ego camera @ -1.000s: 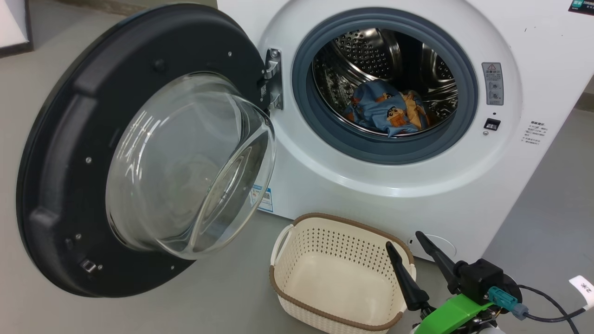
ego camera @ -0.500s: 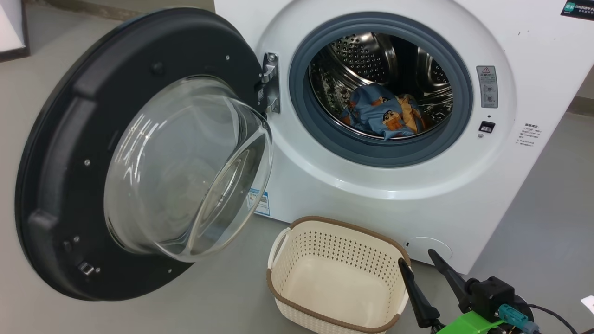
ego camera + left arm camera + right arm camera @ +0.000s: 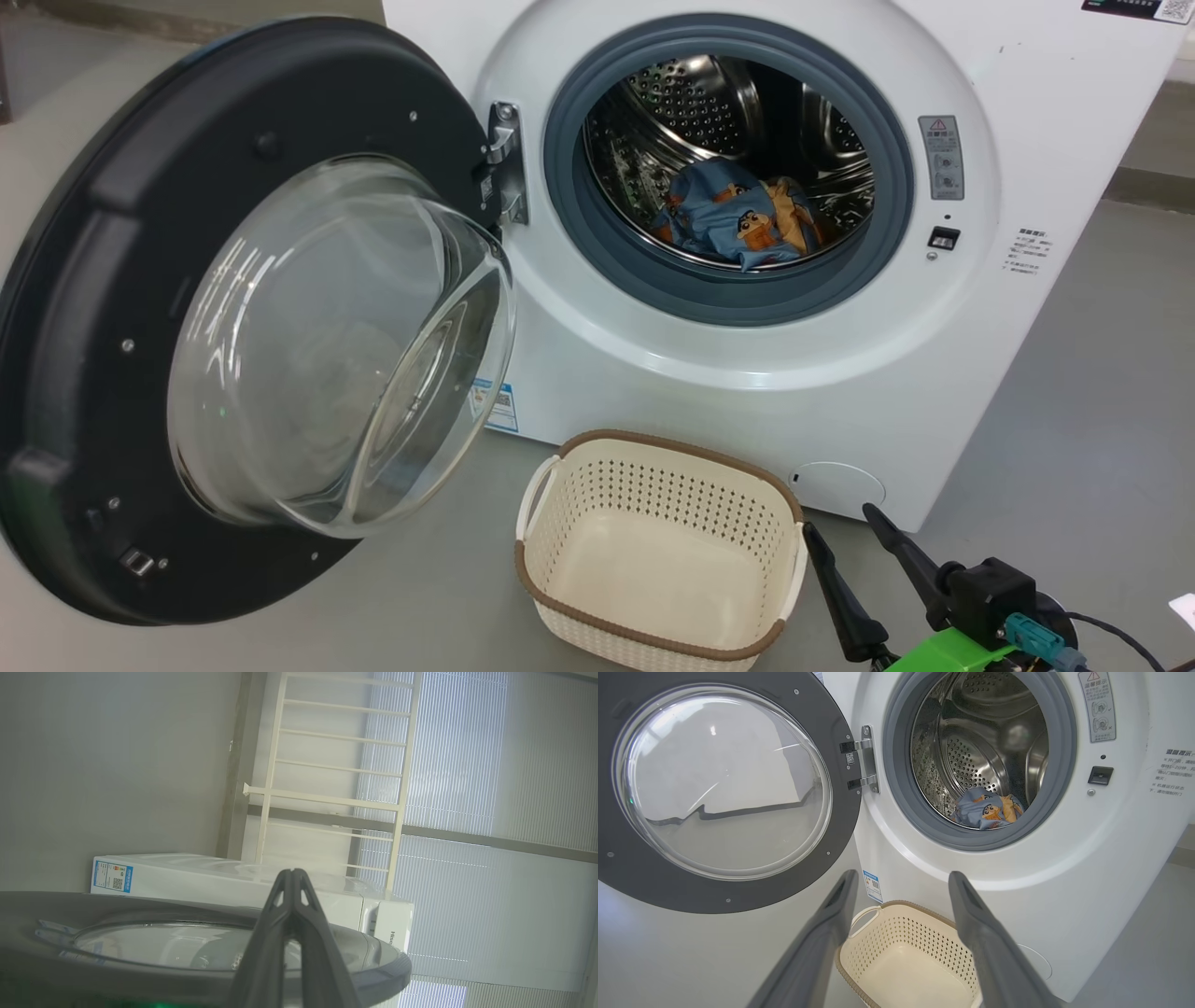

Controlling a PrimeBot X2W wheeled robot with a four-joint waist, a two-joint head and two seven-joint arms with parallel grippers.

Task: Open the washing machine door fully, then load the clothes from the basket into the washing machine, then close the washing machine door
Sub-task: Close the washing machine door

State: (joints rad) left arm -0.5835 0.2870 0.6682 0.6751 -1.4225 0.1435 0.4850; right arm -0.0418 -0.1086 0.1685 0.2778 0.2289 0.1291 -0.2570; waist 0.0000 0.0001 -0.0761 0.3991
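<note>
The washing machine (image 3: 747,411) stands with its door (image 3: 84,308) swung wide open to the left, the clear glass bowl facing me. The clothes (image 3: 733,224), light blue with orange figures, lie inside the steel drum. On the floor in front stands the basket (image 3: 653,485), with nothing in it. My right gripper (image 3: 838,518) is open just right of the basket's rim, holding nothing. In the right wrist view its fingers (image 3: 902,875) frame the basket (image 3: 906,938), below the door (image 3: 714,896) and the clothes (image 3: 985,809). My left gripper (image 3: 292,872) is shut and empty, above the door's outer face (image 3: 140,947).
Grey floor (image 3: 1074,420) surrounds the machine, with free room to its right. A dark skirting runs along the wall at the far left and right. The left wrist view shows a white rack (image 3: 336,765) and window blinds behind the machine's top (image 3: 210,882).
The head camera has moved, shifting the whole picture left. My right gripper has drawn back from over the basket's right rim to just beside it, still open.
</note>
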